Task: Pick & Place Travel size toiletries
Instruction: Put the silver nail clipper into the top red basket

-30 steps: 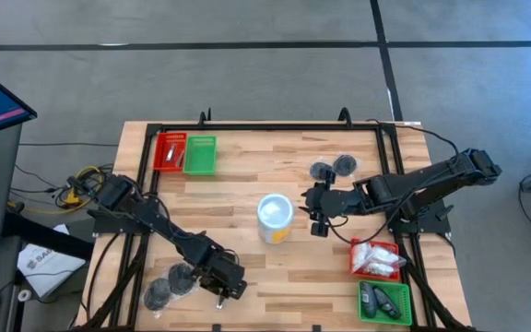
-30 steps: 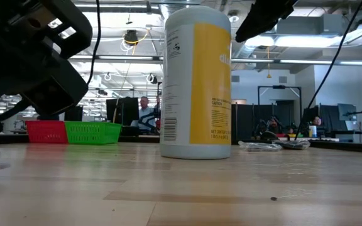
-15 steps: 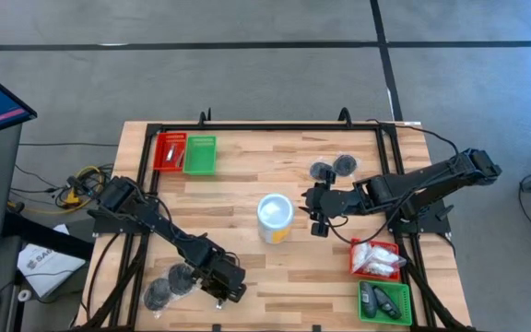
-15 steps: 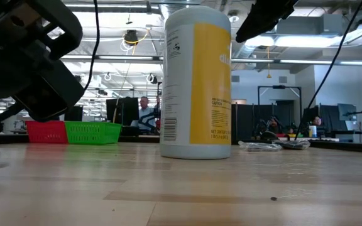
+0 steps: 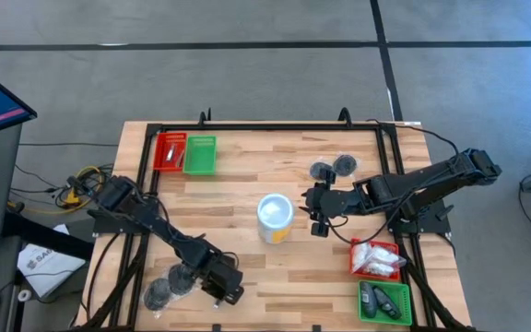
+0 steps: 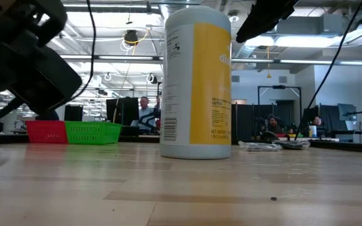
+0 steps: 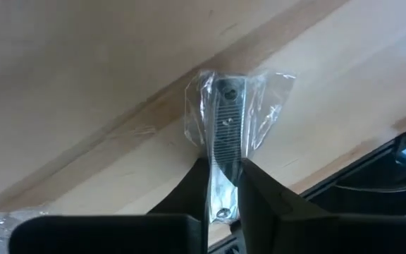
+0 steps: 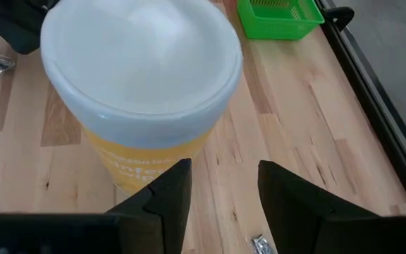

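A slim silvery toiletry (image 7: 224, 120) in a clear crinkly wrapper lies on the wood near the table's front left edge. My left gripper (image 5: 221, 288) points steeply down and is shut on it. Two dark round flat pieces (image 5: 170, 284) lie just left of that gripper, and two more (image 5: 333, 168) lie far right of centre. My right gripper (image 5: 317, 214) hangs open above the table beside the white and yellow wipes canister, holding nothing. My left gripper pinches the silvery piece's near end (image 7: 222, 176) between its two fingers (image 7: 256, 190), one on each long side. The fingers come from above, slanting down, with the piece running along between them. Its far end and the wrapper rest on the table.
A red tray (image 5: 170, 150) and a green tray (image 5: 200, 154) stand at the far left. At the near right, a red tray (image 5: 376, 258) holds white sachets and a green tray (image 5: 383, 302) holds dark items. The wipes canister stands at the table's middle.
My left gripper has turned a little on the spot, near the table's front left edge.
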Motion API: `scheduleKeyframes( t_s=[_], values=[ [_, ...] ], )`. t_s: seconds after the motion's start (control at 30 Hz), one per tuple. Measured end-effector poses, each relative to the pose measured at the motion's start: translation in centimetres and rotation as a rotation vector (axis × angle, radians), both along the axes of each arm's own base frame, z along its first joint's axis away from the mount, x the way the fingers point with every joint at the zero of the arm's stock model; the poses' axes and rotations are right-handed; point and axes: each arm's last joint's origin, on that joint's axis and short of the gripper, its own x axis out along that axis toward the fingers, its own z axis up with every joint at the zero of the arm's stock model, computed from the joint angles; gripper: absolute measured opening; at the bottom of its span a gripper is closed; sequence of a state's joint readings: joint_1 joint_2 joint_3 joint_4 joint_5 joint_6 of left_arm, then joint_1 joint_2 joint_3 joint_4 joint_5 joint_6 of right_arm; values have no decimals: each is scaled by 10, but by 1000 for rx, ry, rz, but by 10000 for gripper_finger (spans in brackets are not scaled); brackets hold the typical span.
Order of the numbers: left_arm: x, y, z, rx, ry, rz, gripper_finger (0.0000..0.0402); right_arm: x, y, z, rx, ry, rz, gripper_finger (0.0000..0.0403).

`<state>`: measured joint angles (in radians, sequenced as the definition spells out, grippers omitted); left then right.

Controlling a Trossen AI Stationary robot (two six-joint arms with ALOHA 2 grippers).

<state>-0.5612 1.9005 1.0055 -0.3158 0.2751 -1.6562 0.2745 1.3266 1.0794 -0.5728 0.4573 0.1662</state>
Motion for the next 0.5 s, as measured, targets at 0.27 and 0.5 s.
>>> scheduleKeyframes(
  t_s=[0.27, 0.5],
  values=[
    [-18, 22, 37, 245, -59, 79, 35, 0, 0, 0, 1, -2, 0, 154],
    [-40, 50, 80, 394, -80, 123, 37, 0, 0, 0, 3, -7, -1, 154]
  ],
)
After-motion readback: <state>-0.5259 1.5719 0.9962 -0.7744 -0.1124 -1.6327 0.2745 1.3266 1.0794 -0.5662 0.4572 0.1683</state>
